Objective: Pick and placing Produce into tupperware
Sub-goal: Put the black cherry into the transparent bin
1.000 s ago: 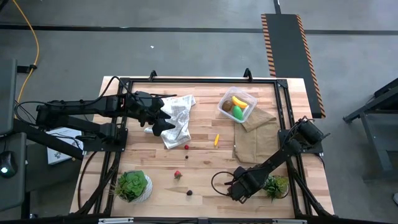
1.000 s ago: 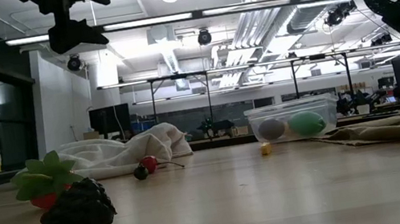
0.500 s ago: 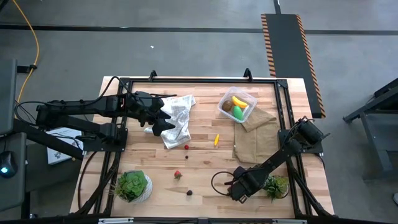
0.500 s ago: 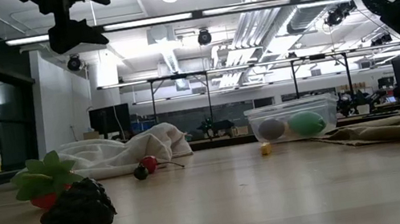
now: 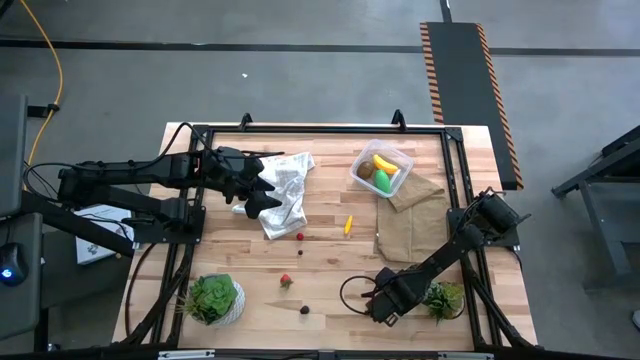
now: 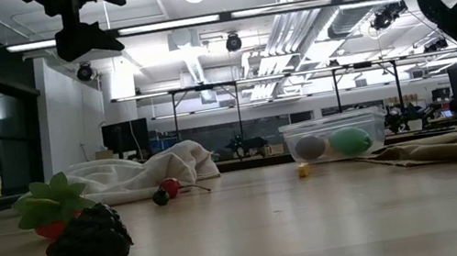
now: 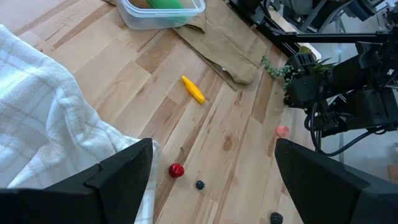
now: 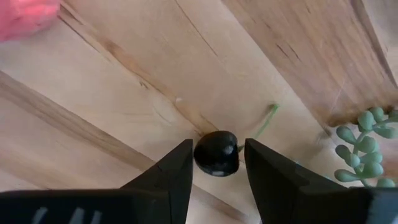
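The clear tupperware (image 5: 381,172) stands at the table's far right on a corner of the brown cloth and holds the yellow banana, green oval and brown ball. An orange-yellow piece (image 5: 348,225), a red berry (image 5: 300,236), a strawberry (image 5: 285,281) and a dark berry (image 5: 304,309) lie on the wood. My right gripper (image 8: 216,163) is low at the near right, part open around a small dark berry (image 8: 216,152) with a green stem. My left gripper (image 7: 211,186) hovers open over the white checked cloth (image 5: 285,192). My right gripper has the dark berry's round body (image 8: 205,155) between its two fingertips, one on each side. The fingers slant down toward the table. The green stem (image 8: 264,121) points away from the fingers. I cannot tell whether the berry is off the wood.
A potted plant (image 5: 443,298) stands right beside my right gripper, another (image 5: 213,298) at the near left. A pink piece (image 8: 25,15) lies close by. The brown cloth (image 5: 408,225) covers the right side. Bare wood lies between the berries in the middle.
My right arm has shifted very slightly in the low view; the produce, cloths and left arm stay where they were.
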